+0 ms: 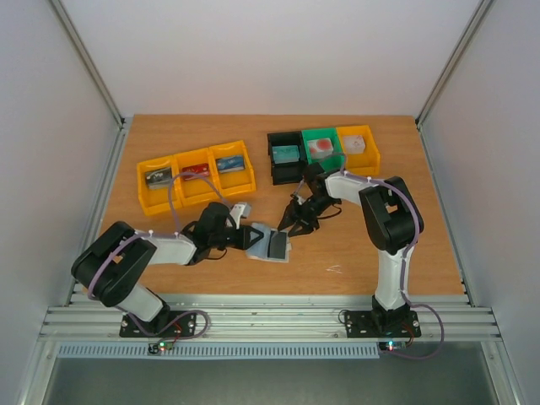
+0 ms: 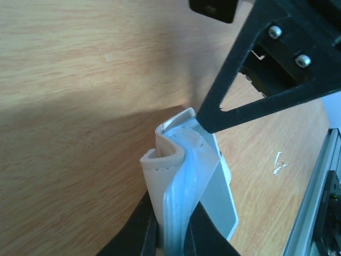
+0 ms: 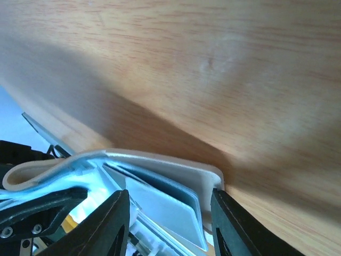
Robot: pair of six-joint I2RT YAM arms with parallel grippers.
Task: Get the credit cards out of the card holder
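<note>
The card holder (image 1: 260, 245) lies open just left of centre in the top view, on the table (image 1: 380, 253), stretched between the two claws. The left gripper (image 1: 243, 236) has its left end. In the left wrist view that claw's fingers (image 2: 136, 237) are pinched tight on the folded beige-and-blue edge at the bottom of the frame, so that end is anchored.

The right gripper (image 1: 296, 221) comes in from the upper right and is the nearer one to the credit cards (image 1: 277, 245). They show as a dark rectangle on the holder's right panel, just below and left of that claw's tips. In the right wrist view its two fingers (image 3: 106, 224) stand apart at the bottom of the frame, straddling the free end of the panel with a grey card face between them. No pinch on the card shows — the jaws are open around it.

The holder's long axis runs roughly left to right across the top view, dropping a little toward the right. The card appears to sit with its longer side crosswise to that line, though the tilt makes this hard to fix. I judge that the pull will go toward the upper right, away from the clamped end.

What may get in the way is the holder itself — its beige flap curls over at the left of the right wrist view, close above the card. The yellow bins (image 1: 194, 175) at upper left and the second row of bins (image 1: 322, 152) at upper centre stand well apart from the work.
</note>
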